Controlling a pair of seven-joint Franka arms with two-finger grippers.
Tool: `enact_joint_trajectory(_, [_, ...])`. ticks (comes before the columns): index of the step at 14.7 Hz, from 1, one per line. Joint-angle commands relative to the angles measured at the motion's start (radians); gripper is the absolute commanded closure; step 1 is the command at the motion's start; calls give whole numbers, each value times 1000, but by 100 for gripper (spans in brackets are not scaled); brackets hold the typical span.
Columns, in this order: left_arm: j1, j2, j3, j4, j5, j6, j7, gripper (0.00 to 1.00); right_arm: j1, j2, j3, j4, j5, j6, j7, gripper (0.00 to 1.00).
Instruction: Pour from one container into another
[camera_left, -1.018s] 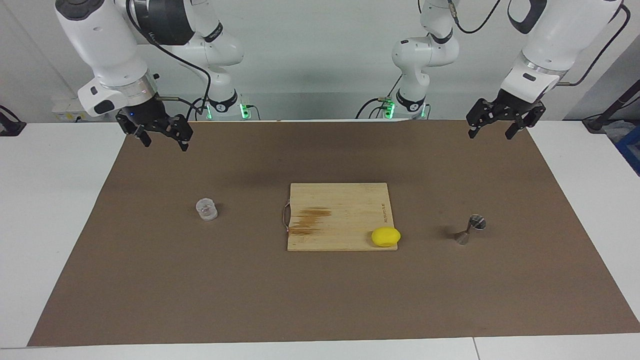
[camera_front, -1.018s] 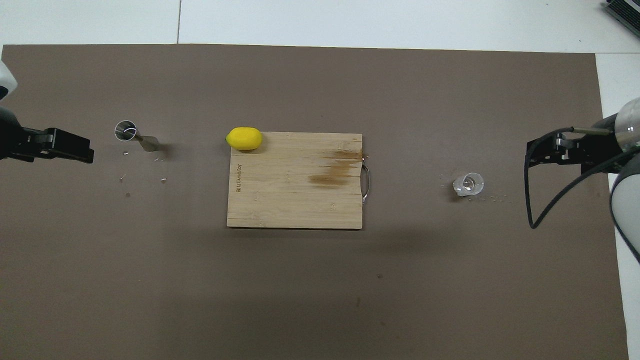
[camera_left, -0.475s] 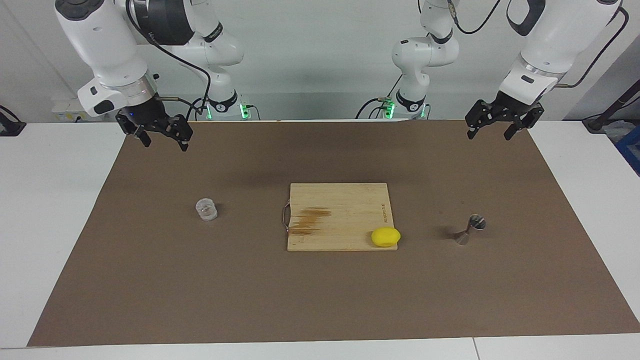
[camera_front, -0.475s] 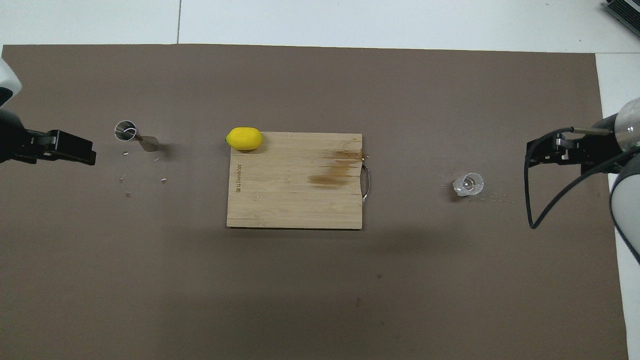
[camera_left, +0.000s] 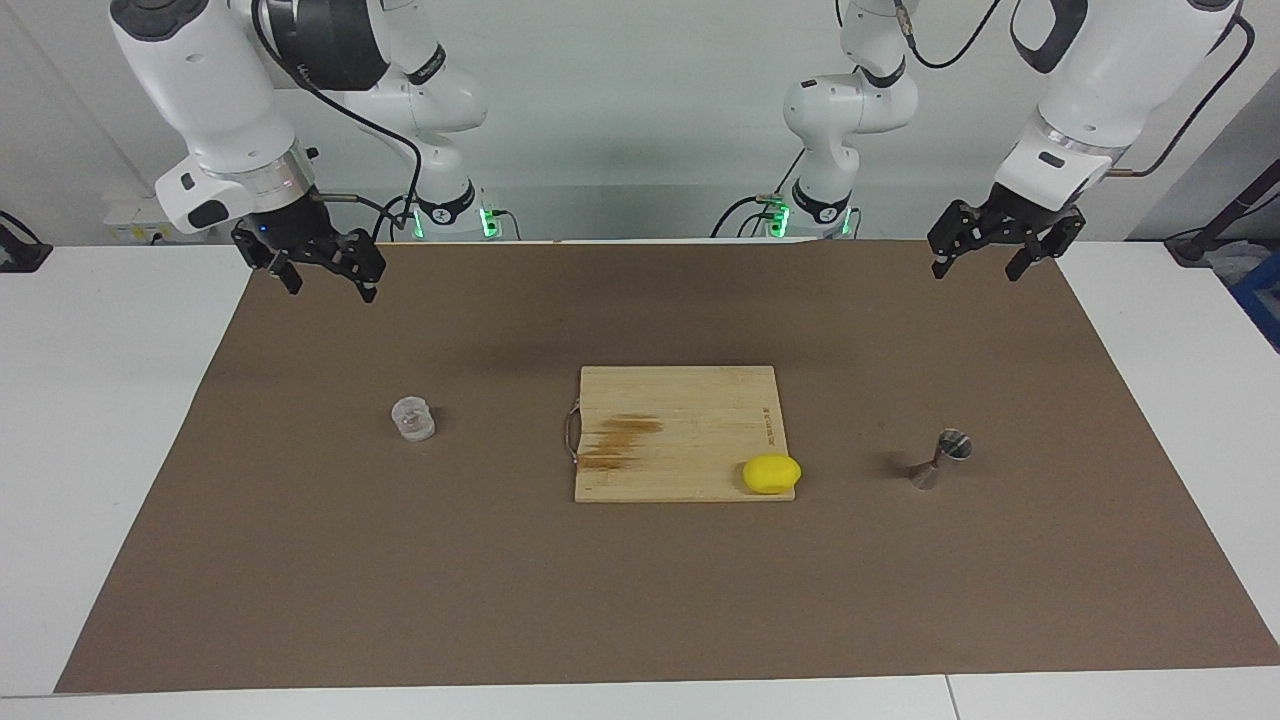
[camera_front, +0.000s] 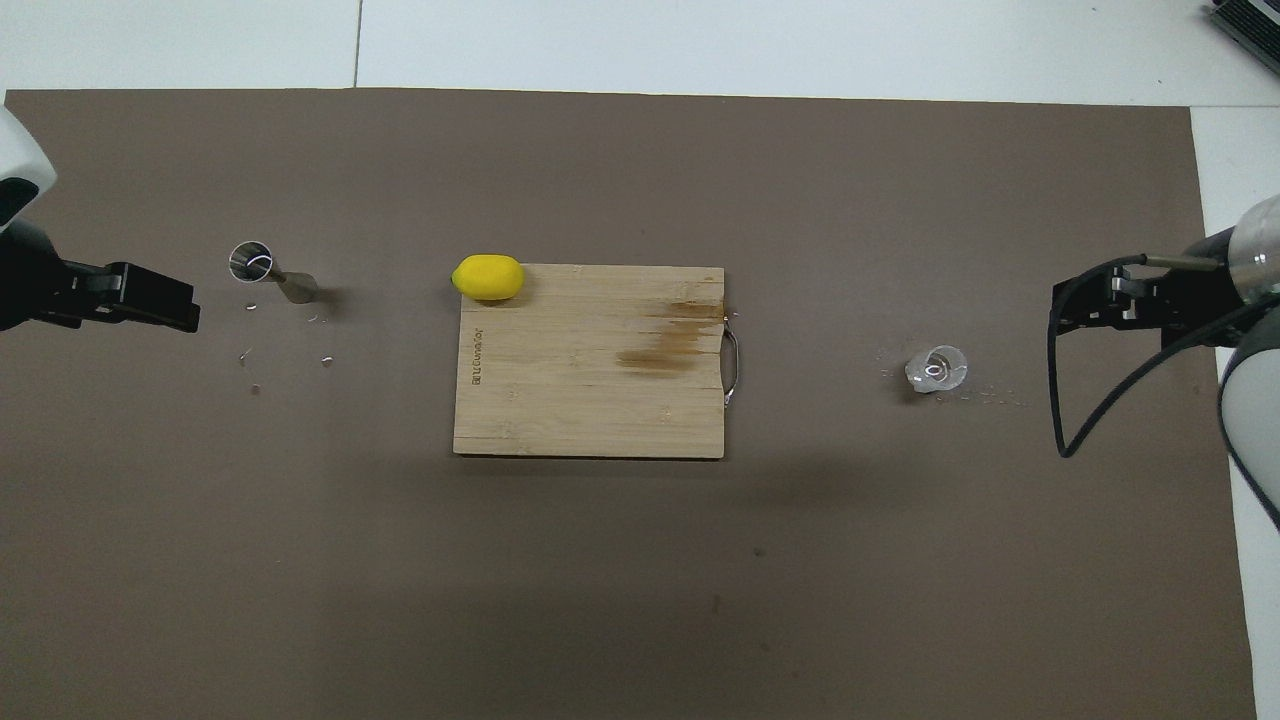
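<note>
The clear cup (camera_left: 412, 419) stands on the brown mat toward the right arm's end; it also shows in the overhead view (camera_front: 937, 369). The steel jigger (camera_left: 940, 460) stands on the mat toward the left arm's end, and shows from above (camera_front: 270, 275). My right gripper (camera_left: 330, 287) is open and empty, raised over the mat's edge, well apart from the cup; it shows in the overhead view (camera_front: 1062, 312). My left gripper (camera_left: 978, 270) is open and empty, raised over the mat at its own end, apart from the jigger; it shows from above (camera_front: 185, 310).
A wooden cutting board (camera_left: 680, 400) with a metal handle and a brown stain lies mid-mat (camera_front: 590, 420). A yellow lemon-like lump (camera_left: 771, 473) sits on its corner nearest the jigger (camera_front: 488, 277). Small specks lie on the mat by the cup and the jigger.
My left gripper has drifted slightly, shifting a bit toward the table's middle. The right gripper, cup and jigger have not moved.
</note>
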Motion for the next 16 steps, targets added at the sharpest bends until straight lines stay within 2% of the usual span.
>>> enact_joint_trajectory(1, [5,14,9,-22,-17,6,13,0,-9,-19,3,-19,23,-5,-23,0])
enact_joint_trajectory(5, [39,132,29,10,-50,-57,7,0,-14,-19,3,-19,23,-5,-23,0])
enact_joint_trajectory(9, [19,222,162,22,-151,-74,-16,0,-12,-19,3,-19,23,-5,-23,0])
enact_joint_trajectory(13, [18,277,283,19,-338,-77,-220,0,-14,-19,3,-19,23,-5,-23,0])
enact_joint_trajectory(16, [30,307,329,9,-466,-88,-390,0,-14,-19,3,-19,23,-5,-23,0])
